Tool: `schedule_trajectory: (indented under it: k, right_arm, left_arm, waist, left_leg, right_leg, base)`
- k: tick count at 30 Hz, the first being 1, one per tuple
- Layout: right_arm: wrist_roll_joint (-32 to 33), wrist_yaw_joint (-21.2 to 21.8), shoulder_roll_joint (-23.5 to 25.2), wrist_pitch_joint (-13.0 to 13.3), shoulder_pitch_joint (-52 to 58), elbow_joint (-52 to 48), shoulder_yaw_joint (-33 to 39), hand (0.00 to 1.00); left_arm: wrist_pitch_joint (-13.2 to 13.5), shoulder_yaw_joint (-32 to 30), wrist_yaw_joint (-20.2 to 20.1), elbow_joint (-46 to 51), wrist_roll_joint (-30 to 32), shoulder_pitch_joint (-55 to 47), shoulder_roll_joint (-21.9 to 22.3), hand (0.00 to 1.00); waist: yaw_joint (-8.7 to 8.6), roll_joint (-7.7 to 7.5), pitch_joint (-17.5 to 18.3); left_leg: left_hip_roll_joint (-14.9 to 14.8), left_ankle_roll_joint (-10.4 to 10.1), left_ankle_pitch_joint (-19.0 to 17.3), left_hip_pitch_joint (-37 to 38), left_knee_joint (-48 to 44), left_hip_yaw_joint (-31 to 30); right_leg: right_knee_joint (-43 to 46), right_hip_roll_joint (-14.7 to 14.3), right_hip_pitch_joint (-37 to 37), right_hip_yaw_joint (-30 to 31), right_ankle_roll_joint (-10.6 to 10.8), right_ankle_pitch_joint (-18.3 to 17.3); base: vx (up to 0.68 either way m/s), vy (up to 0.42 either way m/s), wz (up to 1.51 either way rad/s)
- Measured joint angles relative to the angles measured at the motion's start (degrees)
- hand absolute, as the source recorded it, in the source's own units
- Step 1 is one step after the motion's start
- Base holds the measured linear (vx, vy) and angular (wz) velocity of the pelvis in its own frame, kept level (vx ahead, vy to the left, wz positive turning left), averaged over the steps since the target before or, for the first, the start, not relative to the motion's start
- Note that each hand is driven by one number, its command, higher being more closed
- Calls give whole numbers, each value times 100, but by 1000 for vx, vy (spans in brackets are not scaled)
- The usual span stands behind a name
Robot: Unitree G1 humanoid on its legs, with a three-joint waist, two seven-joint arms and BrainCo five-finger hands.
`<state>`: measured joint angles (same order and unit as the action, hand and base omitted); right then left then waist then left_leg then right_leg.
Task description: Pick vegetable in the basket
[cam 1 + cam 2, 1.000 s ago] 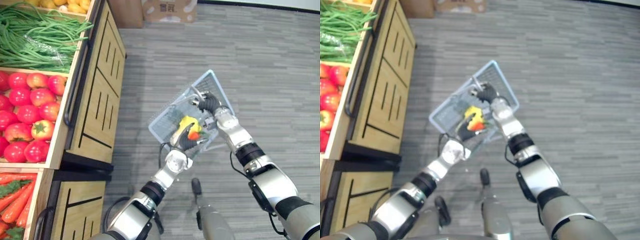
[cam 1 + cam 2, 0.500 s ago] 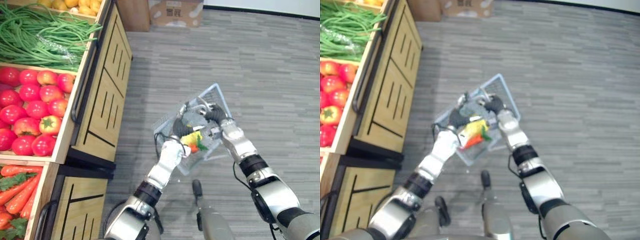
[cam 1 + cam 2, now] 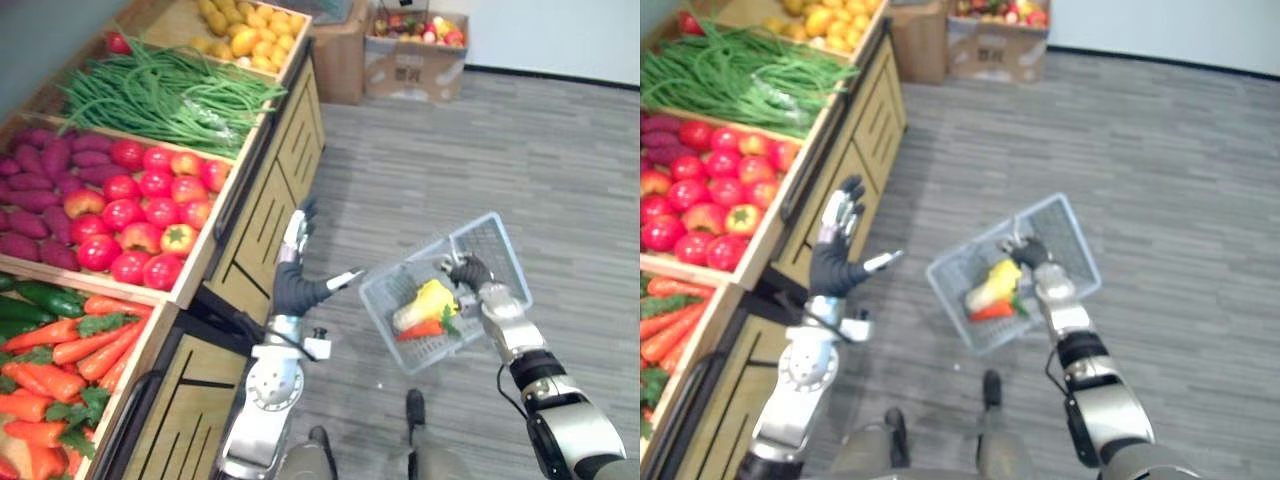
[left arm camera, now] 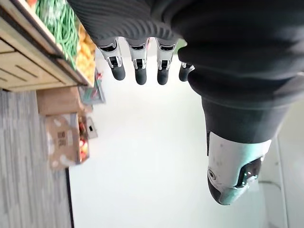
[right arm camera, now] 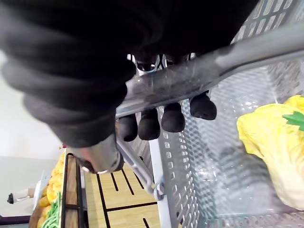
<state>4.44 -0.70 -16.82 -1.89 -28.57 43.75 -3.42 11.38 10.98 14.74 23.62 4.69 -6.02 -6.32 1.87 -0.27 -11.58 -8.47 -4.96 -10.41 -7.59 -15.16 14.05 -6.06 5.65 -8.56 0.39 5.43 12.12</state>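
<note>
A light-blue wire basket hangs over the grey floor, and my right hand is shut on its metal handle; in the right wrist view the fingers curl round the bar. Inside the basket lie a yellow vegetable and an orange carrot with green leaves. My left hand is raised between the basket and the produce stand, open, with straight fingers and nothing in it. It is clear of the basket, to its left.
A wooden produce stand runs along the left with green beans, red tomatoes, purple sweet potatoes, carrots, cucumbers and yellow fruit. Cardboard boxes stand at the back. Grey floor lies to the right.
My left hand has left the basket and risen to the left, open, towards the stand; the yellow vegetable and carrot stay in the basket. The camera has tilted up, showing more of the stand.
</note>
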Motion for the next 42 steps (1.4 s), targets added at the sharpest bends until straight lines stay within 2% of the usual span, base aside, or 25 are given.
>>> schedule_trajectory:
  k: [3, 7, 10, 12, 17, 20, 24, 26, 28, 35, 39, 42]
  right_arm:
    - [-4, 0, 46, 40, 441, -1, 261, 100]
    - [-6, -20, 124, 68, 1016, 1, 633, 100]
    - [-6, -25, 174, 69, 1426, 1, 893, 100]
    - [-6, -33, 240, 95, 1731, -15, 1039, 100]
    - [-8, -135, 347, 202, 2239, -148, 1243, 100]
    - [-12, -152, 422, 296, 2482, -339, 1268, 100]
    - [-8, -139, 488, 387, 2892, -517, 1349, 100]
    - [-9, -133, 491, 448, 2991, -521, 1492, 100]
    - [-13, -121, 489, 523, 3073, -521, 1667, 100]
    - [-228, -102, 482, 528, 3534, -472, 2140, 100]
    - [-228, -71, 483, 513, 3703, -158, 2573, 100]
    - [-237, -95, 484, 510, 3826, 217, 2907, 100]
  left_arm:
    - [133, -598, 178, 47, 3, -392, 46, 0]
    - [172, -1405, 410, -46, 29, -920, 271, 0]
    - [167, -2018, 544, -875, 169, -1013, 295, 0]
    - [83, -2504, 567, -1828, 538, -1035, 296, 0]
    - [-309, -3194, 636, -3769, 933, -1013, 412, 0]
    - [-426, -3392, 624, -4797, 1036, -1003, 387, 0]
    - [-580, -3386, 455, -6368, 1478, -1048, 261, 0]
    - [-642, -3374, 278, -7007, 1686, -1041, 181, 0]
    - [-752, -3372, -69, -7625, 1828, -1072, 90, 0]
    - [-769, -3019, -603, -7856, 1920, -1105, 93, 0]
    - [-682, -2677, -755, -7948, 1919, -1087, 87, 0]
    - [-659, -2519, -846, -8075, 1904, -988, -6, 0]
  waist:
    - [60, -31, 112]
    - [142, -117, 301]
    - [195, -162, 348]
    - [278, -212, 483]
    - [186, -232, 660]
    - [176, -215, 683]
    - [132, -172, 779]
    - [75, -166, 793]
    - [7, -163, 801]
    - [-48, -117, 886]
    - [-183, -62, 974]
    - [-191, -31, 1028]
  left_leg:
    - [71, 0, 125, 64, 161, -138]
    - [114, -18, 289, 99, 401, -285]
    - [134, -38, 417, 200, 585, -402]
    - [157, -56, 504, 290, 781, -422]
    - [215, -84, 597, 322, 957, -622]
    - [243, -62, 625, 420, 1097, -625]
    - [260, -75, 619, 616, 1198, -510]
    - [262, -87, 618, 689, 1246, -416]
    - [258, -103, 589, 822, 1304, -224]
    - [220, -107, 424, 1023, 1290, 132]
    - [210, -91, 377, 1089, 1294, 184]
    - [183, -100, 342, 1168, 1294, 292]
  right_leg:
    - [-1, 54, 85, -163, -1, -49]
    - [-1, 88, 116, -339, 3, -124]
    - [-2, 90, 217, -489, -8, -133]
    - [-4, 96, 225, -517, -13, -194]
    - [-34, 164, 295, -713, -47, -262]
    - [-35, 175, 324, -716, -31, -299]
    - [-36, 170, 396, -617, -12, -346]
    - [-35, 165, 400, -542, -16, -350]
    - [-35, 149, 391, -365, -15, -349]
    - [-35, 89, 382, -13, 11, -369]
    - [-34, 72, 399, 19, 45, -396]
    - [-33, 31, 416, 108, 57, -396]
  base:
    - [-34, -5, 29]
    - [-12, -25, 26]
    - [-5, -26, 20]
    - [-4, -28, 7]
    - [-1, -2, 21]
    - [-1, -3, 2]
    - [37, 4, -11]
    - [43, 4, -26]
    - [41, 12, -38]
    - [36, 9, -28]
    - [30, 7, -8]
    - [42, -3, -17]
